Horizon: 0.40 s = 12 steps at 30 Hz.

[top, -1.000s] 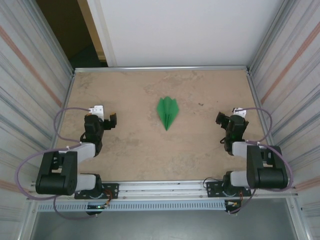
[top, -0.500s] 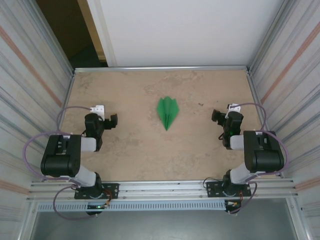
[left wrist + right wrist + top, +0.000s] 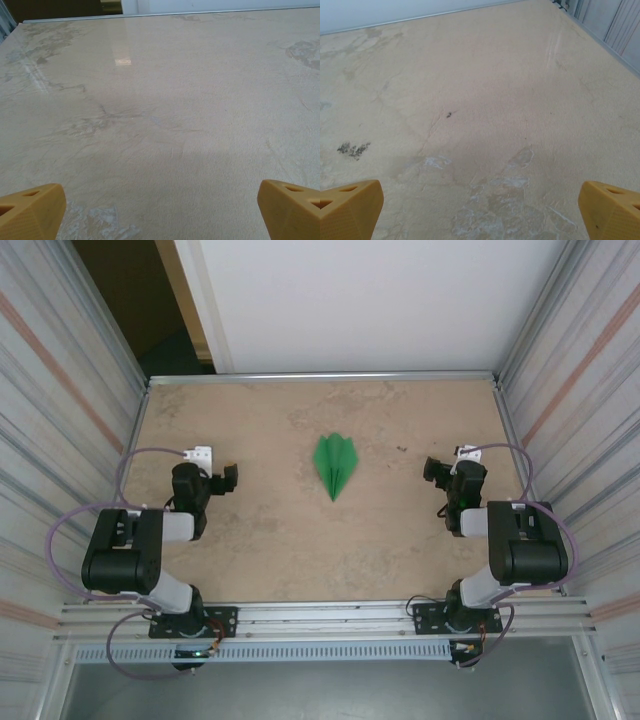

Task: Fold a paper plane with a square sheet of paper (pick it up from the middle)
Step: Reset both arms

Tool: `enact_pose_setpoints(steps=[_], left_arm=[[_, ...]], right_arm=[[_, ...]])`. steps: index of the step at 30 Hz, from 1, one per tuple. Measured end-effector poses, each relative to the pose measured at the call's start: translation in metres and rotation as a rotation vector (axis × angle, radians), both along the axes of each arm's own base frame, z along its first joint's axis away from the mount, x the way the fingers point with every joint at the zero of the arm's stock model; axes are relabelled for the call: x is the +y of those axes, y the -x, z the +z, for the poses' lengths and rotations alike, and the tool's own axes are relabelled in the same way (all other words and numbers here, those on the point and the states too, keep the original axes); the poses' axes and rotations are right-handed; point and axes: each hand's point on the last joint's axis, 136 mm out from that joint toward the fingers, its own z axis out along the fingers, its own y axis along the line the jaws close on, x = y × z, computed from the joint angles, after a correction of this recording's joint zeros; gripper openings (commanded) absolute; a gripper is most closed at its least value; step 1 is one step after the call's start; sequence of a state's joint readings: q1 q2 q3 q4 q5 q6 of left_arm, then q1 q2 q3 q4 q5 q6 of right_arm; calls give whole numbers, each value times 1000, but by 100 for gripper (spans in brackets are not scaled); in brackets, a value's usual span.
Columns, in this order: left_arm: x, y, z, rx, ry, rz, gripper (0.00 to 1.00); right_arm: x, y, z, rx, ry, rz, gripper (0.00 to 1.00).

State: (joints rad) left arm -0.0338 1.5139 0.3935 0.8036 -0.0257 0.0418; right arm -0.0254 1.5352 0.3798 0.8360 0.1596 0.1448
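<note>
Already folded, paper plane (image 3: 335,464) flat on bench (image 3: 280,550), near its middle.
Lies between left hand (image 3: 218,476) and right hand (image 3: 445,468), well apart from both, each opened wide and empty.

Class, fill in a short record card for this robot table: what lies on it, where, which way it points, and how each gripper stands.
surface: table, beige and mottled
object: paper plane, green, folded, lying flat
position: mid-table, between the two arms
orientation: pointed nose toward the arm bases
left gripper: open, holding nothing, left of the plane, apart from it
right gripper: open, holding nothing, right of the plane, apart from it
task stage: folding looks finished
</note>
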Motion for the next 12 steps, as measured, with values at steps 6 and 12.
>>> enact_pose_setpoints(steps=[6,12], left_arm=[[1,1,-3,14,4,-2,99],[0,0,-2,15,7,-9,99]], right_arm=[[0,0,0,0,0,0,99],[0,0,0,0,0,0,99]])
